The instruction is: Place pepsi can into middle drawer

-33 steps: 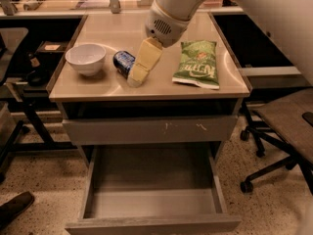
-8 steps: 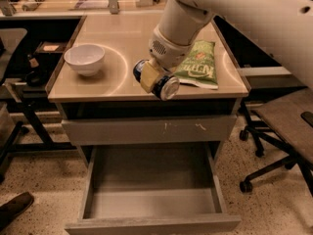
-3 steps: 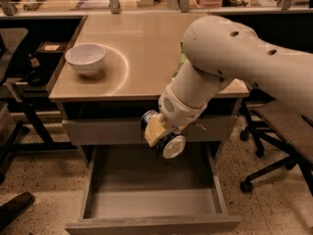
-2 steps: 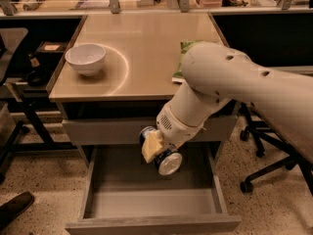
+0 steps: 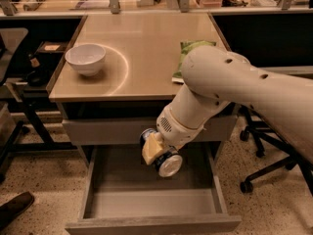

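My gripper point(image 5: 155, 152) is shut on the pepsi can point(image 5: 166, 163), a small blue can with a silver end facing the camera. The can is held on its side, in the air above the back half of the open middle drawer point(image 5: 146, 207). The drawer is a wide grey box pulled out toward the camera, with a smooth grey floor and nothing lying in it. My cream arm reaches down from the upper right and hides part of the drawer's back edge.
A white bowl point(image 5: 85, 58) stands on the tan tabletop point(image 5: 142, 43) at the left. A green chip bag point(image 5: 188, 53) lies at its right, partly behind my arm. A closed grey drawer front point(image 5: 107, 130) sits above the open drawer. Office chair legs point(image 5: 259, 170) stand at the right.
My gripper took the can off the tabletop, carried it over the front edge and lowered it in front of the closed drawer. It now hangs lower, over the open drawer.
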Robot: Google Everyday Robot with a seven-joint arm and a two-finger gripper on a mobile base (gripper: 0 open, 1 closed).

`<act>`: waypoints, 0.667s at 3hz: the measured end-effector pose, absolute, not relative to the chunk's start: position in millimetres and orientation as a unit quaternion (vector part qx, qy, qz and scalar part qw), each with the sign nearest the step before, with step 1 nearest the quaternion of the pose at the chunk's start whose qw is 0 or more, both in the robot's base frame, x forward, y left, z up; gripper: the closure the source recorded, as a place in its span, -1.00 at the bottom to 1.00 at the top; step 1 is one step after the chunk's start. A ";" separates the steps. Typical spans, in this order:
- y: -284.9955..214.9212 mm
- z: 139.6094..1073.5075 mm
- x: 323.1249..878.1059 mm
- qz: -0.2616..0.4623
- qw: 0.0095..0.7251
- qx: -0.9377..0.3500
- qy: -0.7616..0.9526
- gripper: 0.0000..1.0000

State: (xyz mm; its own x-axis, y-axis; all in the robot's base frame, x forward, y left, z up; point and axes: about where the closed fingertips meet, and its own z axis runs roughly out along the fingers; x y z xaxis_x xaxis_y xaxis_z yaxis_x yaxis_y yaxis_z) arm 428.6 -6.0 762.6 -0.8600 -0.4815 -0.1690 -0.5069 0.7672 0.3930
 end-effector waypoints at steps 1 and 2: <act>-7.2 732.3 423.1 0.228 0.023 -0.233 0.945 1.00; -6.2 678.0 431.8 0.239 0.013 -0.195 0.951 1.00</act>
